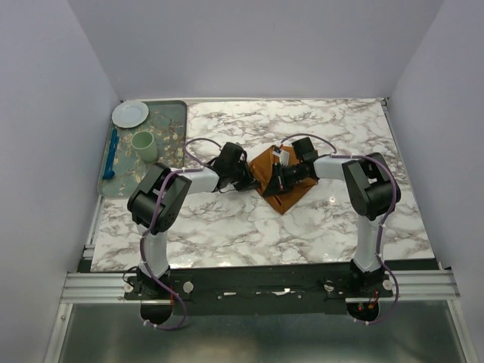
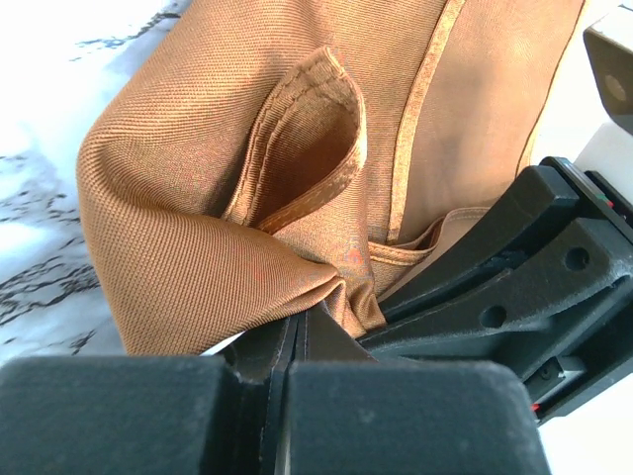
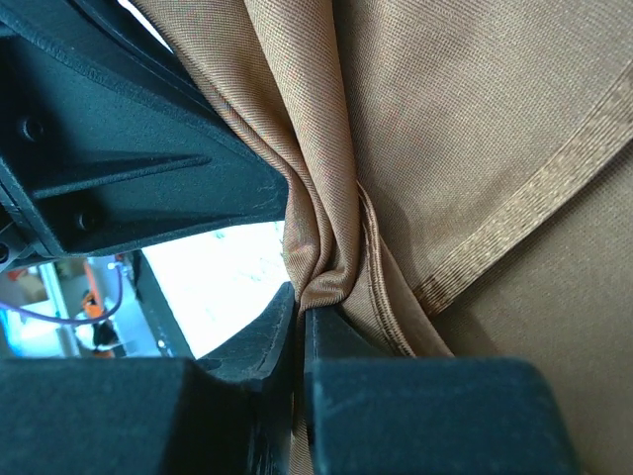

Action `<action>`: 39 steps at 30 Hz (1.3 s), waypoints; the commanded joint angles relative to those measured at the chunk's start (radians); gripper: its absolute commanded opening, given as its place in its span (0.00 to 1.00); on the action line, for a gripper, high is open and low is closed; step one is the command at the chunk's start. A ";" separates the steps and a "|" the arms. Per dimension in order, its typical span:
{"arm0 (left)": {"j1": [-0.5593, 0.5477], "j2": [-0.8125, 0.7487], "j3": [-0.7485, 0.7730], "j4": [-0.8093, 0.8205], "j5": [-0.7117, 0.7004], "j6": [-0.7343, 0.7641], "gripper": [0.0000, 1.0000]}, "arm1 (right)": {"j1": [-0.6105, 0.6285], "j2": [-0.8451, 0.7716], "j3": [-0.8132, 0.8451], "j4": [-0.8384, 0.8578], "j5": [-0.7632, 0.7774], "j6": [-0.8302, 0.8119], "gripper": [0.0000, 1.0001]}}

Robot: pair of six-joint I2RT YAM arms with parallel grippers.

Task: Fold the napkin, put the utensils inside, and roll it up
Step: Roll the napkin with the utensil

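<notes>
Grips on napkin [image 1: 291, 198]: left gripper [image 2: 302, 332] clamped on a hemmed pleat, right gripper [image 3: 300, 307] on bunched cloth opposite.

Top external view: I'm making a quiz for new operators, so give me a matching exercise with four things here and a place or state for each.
Things:
1. napkin
2. plate
3. cup
4. blue utensil

Places or states:
A. lying along the left edge of the tray
B. pinched by the left gripper and the right gripper
C. in the tray's far-left corner
D. on the tray, nearer the arms than the plate

Pairs: 1-B, 2-C, 3-D, 4-A
</notes>
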 commanded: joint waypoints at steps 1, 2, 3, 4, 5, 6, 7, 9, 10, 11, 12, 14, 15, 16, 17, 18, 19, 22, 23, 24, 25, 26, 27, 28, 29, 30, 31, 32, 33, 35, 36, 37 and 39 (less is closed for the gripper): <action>-0.001 0.048 -0.015 -0.047 -0.025 0.001 0.00 | 0.003 -0.010 0.001 -0.107 0.112 -0.054 0.13; -0.001 0.014 -0.033 -0.036 -0.040 0.007 0.00 | 0.003 -0.004 0.004 -0.112 0.114 -0.057 0.11; 0.000 -0.007 -0.041 -0.036 -0.049 0.013 0.00 | 0.003 0.002 0.010 -0.112 0.109 -0.058 0.08; -0.001 -0.030 -0.049 -0.036 -0.058 0.033 0.00 | 0.003 0.007 0.010 -0.112 0.109 -0.057 0.07; 0.002 -0.081 -0.053 -0.063 -0.071 0.042 0.00 | 0.003 0.010 0.010 -0.109 0.108 -0.058 0.06; 0.002 -0.106 -0.050 -0.083 -0.092 0.053 0.03 | 0.003 0.015 0.010 -0.106 0.103 -0.058 0.05; 0.003 -0.133 -0.050 -0.089 -0.103 0.058 0.09 | 0.003 0.016 0.010 -0.103 0.098 -0.054 0.04; 0.003 -0.208 -0.047 -0.175 -0.149 0.075 0.36 | 0.003 0.012 0.007 -0.093 0.094 -0.054 0.03; 0.005 -0.227 -0.044 -0.203 -0.157 0.075 0.46 | 0.003 0.007 0.001 -0.087 0.091 -0.052 0.03; 0.005 -0.247 -0.029 -0.253 -0.164 0.075 0.66 | 0.003 0.004 -0.001 -0.075 0.080 -0.051 0.02; 0.005 -0.248 -0.012 -0.287 -0.186 0.072 0.75 | 0.004 0.000 -0.002 -0.069 0.077 -0.051 0.01; 0.005 -0.213 0.048 -0.374 -0.184 0.053 0.80 | 0.007 -0.004 -0.007 -0.046 0.065 -0.044 0.01; 0.003 -0.195 0.072 -0.405 -0.184 0.036 0.81 | 0.009 -0.002 -0.010 -0.038 0.063 -0.038 0.01; 0.003 -0.173 0.095 -0.428 -0.178 0.027 0.82 | 0.012 -0.004 -0.013 -0.028 0.061 -0.026 0.01; 0.003 -0.134 0.132 -0.468 -0.178 0.013 0.82 | 0.015 -0.001 -0.013 -0.014 0.055 -0.021 0.01; 0.000 -0.117 0.148 -0.487 -0.183 -0.017 0.82 | 0.018 0.001 -0.013 -0.011 0.051 -0.018 0.01; 0.000 -0.101 0.161 -0.503 -0.189 -0.031 0.83 | 0.024 0.001 -0.013 -0.005 0.049 -0.009 0.01; -0.012 -0.055 0.203 -0.531 -0.195 -0.068 0.84 | 0.033 -0.001 -0.019 0.015 0.049 -0.002 0.01; -0.018 -0.038 0.218 -0.536 -0.203 -0.071 0.86 | 0.035 -0.001 -0.019 0.020 0.048 -0.001 0.01; -0.021 -0.029 0.230 -0.542 -0.206 -0.074 0.86 | 0.038 0.001 -0.018 0.022 0.048 -0.001 0.01; -0.029 -0.018 0.241 -0.551 -0.209 -0.080 0.87 | 0.041 0.001 -0.019 0.023 0.045 0.000 0.01; -0.032 -0.003 0.255 -0.557 -0.213 -0.082 0.88 | 0.041 -0.001 -0.022 0.028 0.043 0.000 0.01; -0.033 0.005 0.260 -0.557 -0.215 -0.088 0.88 | 0.044 -0.002 -0.024 0.035 0.043 0.000 0.01; -0.035 0.011 0.266 -0.563 -0.220 -0.091 0.89 | 0.045 -0.002 -0.025 0.037 0.043 -0.001 0.01; -0.038 0.021 0.275 -0.570 -0.224 -0.097 0.89 | 0.047 -0.001 -0.024 0.038 0.043 0.000 0.01; -0.040 0.026 0.283 -0.574 -0.241 -0.097 0.90 | 0.049 0.003 -0.024 0.040 0.042 0.000 0.01; -0.043 0.032 0.287 -0.577 -0.247 -0.099 0.89 | 0.053 0.003 -0.021 0.040 0.042 -0.003 0.01; -0.044 0.044 0.295 -0.579 -0.252 -0.099 0.89 | 0.056 0.003 -0.021 0.040 0.045 -0.005 0.01; -0.044 0.051 0.300 -0.583 -0.256 -0.097 0.89 | 0.059 0.000 -0.021 0.040 0.048 -0.008 0.01; -0.044 0.061 0.306 -0.597 -0.264 -0.090 0.86 | 0.064 -0.002 -0.022 0.040 0.051 -0.012 0.01; -0.044 0.060 0.306 -0.606 -0.264 -0.087 0.84 | 0.067 -0.002 -0.022 0.040 0.054 -0.012 0.01; -0.044 0.057 0.301 -0.611 -0.307 -0.087 0.82 | 0.070 -0.002 -0.021 0.040 0.055 -0.015 0.01; -0.044 0.038 0.280 -0.616 -0.342 -0.077 0.75 | 0.075 -0.007 -0.021 0.038 0.061 -0.021 0.01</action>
